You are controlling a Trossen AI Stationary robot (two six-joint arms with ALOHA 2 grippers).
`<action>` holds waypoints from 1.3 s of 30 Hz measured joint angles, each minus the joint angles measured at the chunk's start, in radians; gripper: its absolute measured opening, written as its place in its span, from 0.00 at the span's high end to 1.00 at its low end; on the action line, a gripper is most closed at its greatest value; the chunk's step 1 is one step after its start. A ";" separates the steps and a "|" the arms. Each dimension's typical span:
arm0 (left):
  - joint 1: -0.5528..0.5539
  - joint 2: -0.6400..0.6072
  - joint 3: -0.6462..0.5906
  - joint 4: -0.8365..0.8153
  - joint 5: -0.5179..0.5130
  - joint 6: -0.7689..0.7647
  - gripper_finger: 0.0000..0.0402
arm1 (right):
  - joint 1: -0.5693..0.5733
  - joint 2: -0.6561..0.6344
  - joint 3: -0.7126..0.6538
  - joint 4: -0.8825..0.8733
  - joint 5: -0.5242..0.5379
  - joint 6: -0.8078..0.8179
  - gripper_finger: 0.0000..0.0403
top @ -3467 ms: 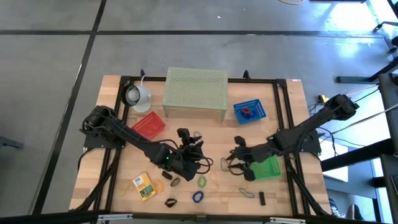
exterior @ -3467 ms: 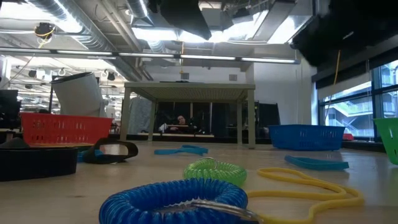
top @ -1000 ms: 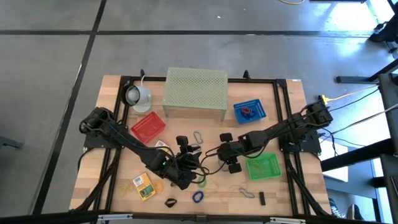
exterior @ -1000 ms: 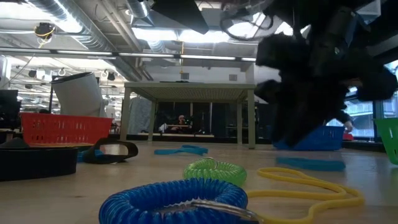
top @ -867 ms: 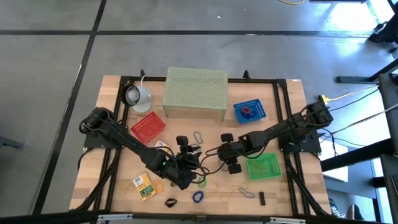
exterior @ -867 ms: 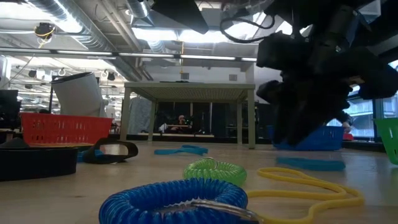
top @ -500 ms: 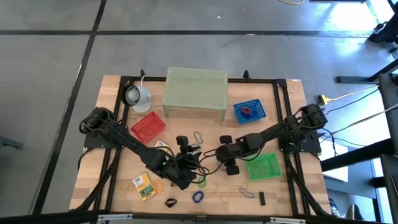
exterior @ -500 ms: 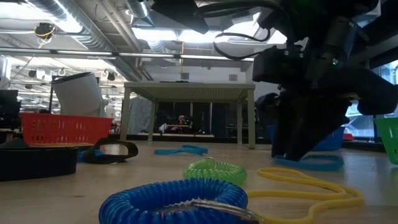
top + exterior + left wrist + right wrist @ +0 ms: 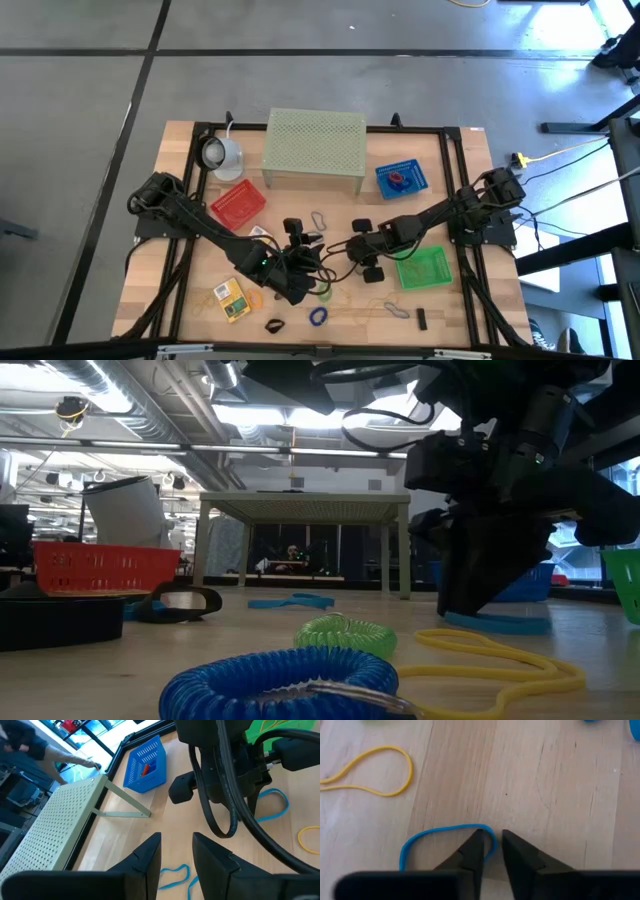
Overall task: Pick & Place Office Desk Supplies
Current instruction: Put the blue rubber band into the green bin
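Observation:
My right gripper (image 9: 492,836) is down at the table near its middle (image 9: 358,252), open by a narrow gap, with the rounded end of a blue rubber band (image 9: 445,831) between its fingertips. My left gripper (image 9: 176,845) hovers just to its left (image 9: 303,272), open and holding nothing. A green coil loop (image 9: 325,292), a blue coil loop (image 9: 318,316), a yellow band (image 9: 375,770), a yellow packet (image 9: 230,298), a black clip (image 9: 273,325) and another blue rubber band lie flat on the wood. My right gripper comes from above with the blue band's rounded end (image 9: 493,842) between its two fingertips. Whether the fingers touch it, I cannot tell. The band lies flat and slack on the table (image 9: 545,785).
The pale green perforated stand (image 9: 313,145) is at the far side, with a white cup (image 9: 222,153) to its left. There is a red basket (image 9: 238,203), a blue basket (image 9: 402,178) and a green basket (image 9: 425,268). A black frame (image 9: 455,215) edges the work area.
My right gripper has come down to the table top and shifted slightly toward the table's left, ending over the blue band's end. The band has stayed flat where it was.

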 joint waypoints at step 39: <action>-0.001 0.000 0.000 -0.022 -0.203 0.097 0.74 | 0.060 -0.486 -0.003 0.515 0.478 -0.131 0.99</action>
